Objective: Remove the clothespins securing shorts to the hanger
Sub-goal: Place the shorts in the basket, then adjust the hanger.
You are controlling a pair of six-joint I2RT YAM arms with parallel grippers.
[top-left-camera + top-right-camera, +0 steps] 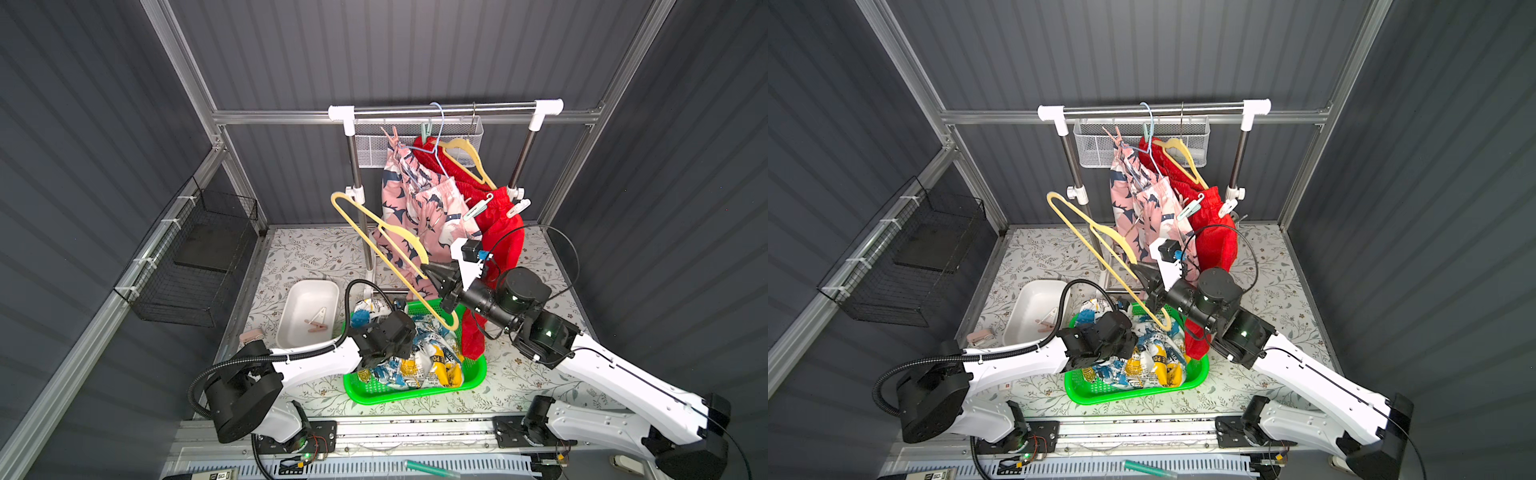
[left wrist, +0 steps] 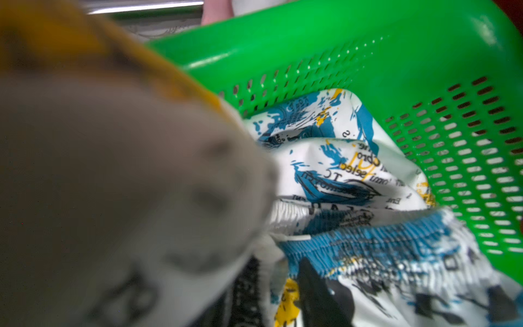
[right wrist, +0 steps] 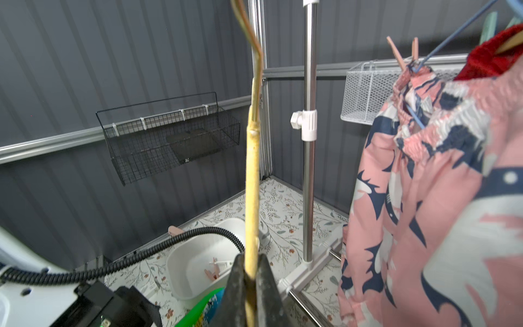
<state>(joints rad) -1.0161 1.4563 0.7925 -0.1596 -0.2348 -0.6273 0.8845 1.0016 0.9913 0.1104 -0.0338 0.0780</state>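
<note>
Over the basket (image 1: 395, 395), a yellow hanger (image 3: 252, 184) crosses pink shorts (image 1: 415, 208).

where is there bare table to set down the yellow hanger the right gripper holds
Bare table lies behind the white tub, up to the rack post; another strip runs along the front of the green basket. Crowded: the basket itself, heaped with printed shorts.

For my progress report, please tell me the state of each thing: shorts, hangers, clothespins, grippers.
White shorts: lying in the green basket.
Pink shorts: hanging, pinned by a pink clothespin.
Red shorts: hanging, a mint clothespin and a white clothespin on them.
Loose yellow hanger: bare, clamped in the right gripper.
White tub: holds loose clothespins.
Left gripper: over the basket, jaws unclear.
</note>
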